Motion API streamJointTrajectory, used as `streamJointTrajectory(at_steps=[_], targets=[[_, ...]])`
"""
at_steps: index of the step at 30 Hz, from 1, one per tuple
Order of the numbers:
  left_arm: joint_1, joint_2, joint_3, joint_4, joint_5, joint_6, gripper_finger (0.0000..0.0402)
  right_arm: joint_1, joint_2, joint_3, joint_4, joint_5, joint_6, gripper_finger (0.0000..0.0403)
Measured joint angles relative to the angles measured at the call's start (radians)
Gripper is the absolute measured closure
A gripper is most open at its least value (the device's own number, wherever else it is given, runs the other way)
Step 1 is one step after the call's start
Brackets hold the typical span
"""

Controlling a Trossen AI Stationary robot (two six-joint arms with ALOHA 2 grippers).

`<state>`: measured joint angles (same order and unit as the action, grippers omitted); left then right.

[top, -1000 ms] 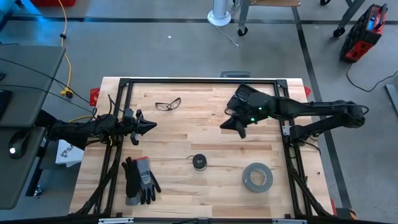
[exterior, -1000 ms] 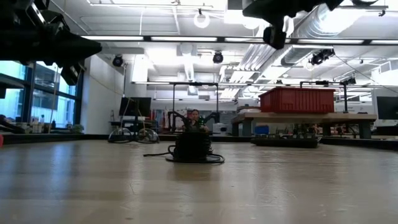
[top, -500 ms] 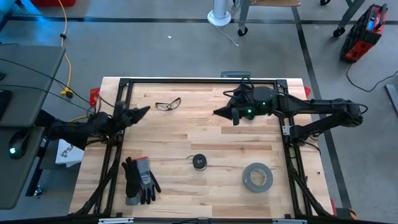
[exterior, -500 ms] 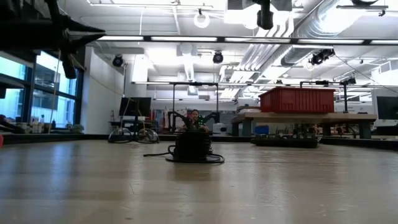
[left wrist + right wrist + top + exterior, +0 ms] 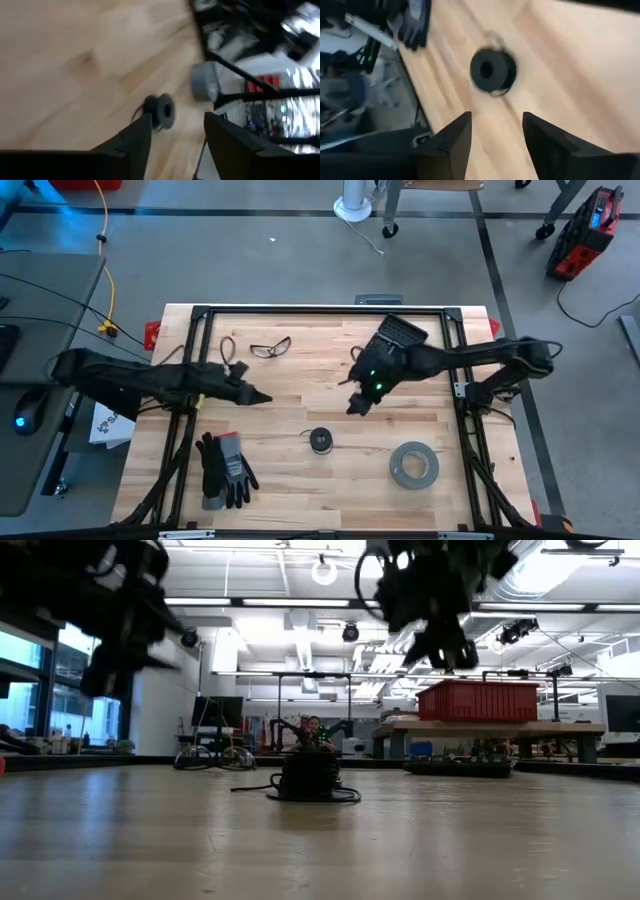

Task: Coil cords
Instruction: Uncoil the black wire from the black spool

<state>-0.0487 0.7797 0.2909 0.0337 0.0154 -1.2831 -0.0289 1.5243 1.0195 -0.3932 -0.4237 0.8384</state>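
Observation:
The small round black spool stands on the wooden table near its middle, with the thin dark cord lying in loose loops around its base. It also shows in the left wrist view and the right wrist view. My left gripper is open and empty in the air, left of and beyond the spool; its open fingers show in its wrist view. My right gripper is open and empty above the table, just beyond and right of the spool; its wrist view looks down on the spool.
A grey tape roll lies at the near right. Dark gloves lie at the near left. Safety glasses lie at the far left. A black frame runs around the table's edges. Bare wood lies around the spool.
My left gripper has swung out from the left edge toward the table's middle and near side, closer to the spool. My right gripper has gone from the far right toward the near edge and down toward the spool. The spool and cord have stayed put.

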Motion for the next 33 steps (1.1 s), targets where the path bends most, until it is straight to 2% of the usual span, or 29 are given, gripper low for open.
streamJointTrajectory(at_steps=[4,6,9,13,17,23,33], targets=[[-0.042,0.134,-0.048,0.217,0.016,-0.169,0.0201,0.025,0.100,-0.090,0.192,-0.073,0.095,0.0232],[-0.068,0.202,-0.057,0.312,-0.011,-0.232,0.0200,0.036,0.149,-0.128,0.316,-0.075,0.147,0.0233],[-0.099,0.297,-0.062,0.360,-0.057,-0.297,0.0201,0.046,0.205,-0.158,0.468,-0.055,0.241,0.0233],[-0.127,0.436,-0.060,0.476,-0.081,-0.386,0.0201,0.063,0.262,-0.161,0.601,-0.040,0.321,0.0233],[-0.143,0.569,-0.034,0.619,-0.069,-0.414,0.0201,0.082,0.300,-0.162,0.616,-0.001,0.363,0.0233],[-0.161,0.725,0.055,0.633,-0.049,-0.417,0.0202,0.091,0.318,-0.162,0.645,0.081,0.379,0.0234],[-0.170,0.958,0.184,0.748,0.035,-0.426,0.0202,0.119,0.317,-0.164,0.667,0.088,0.413,0.0234]])
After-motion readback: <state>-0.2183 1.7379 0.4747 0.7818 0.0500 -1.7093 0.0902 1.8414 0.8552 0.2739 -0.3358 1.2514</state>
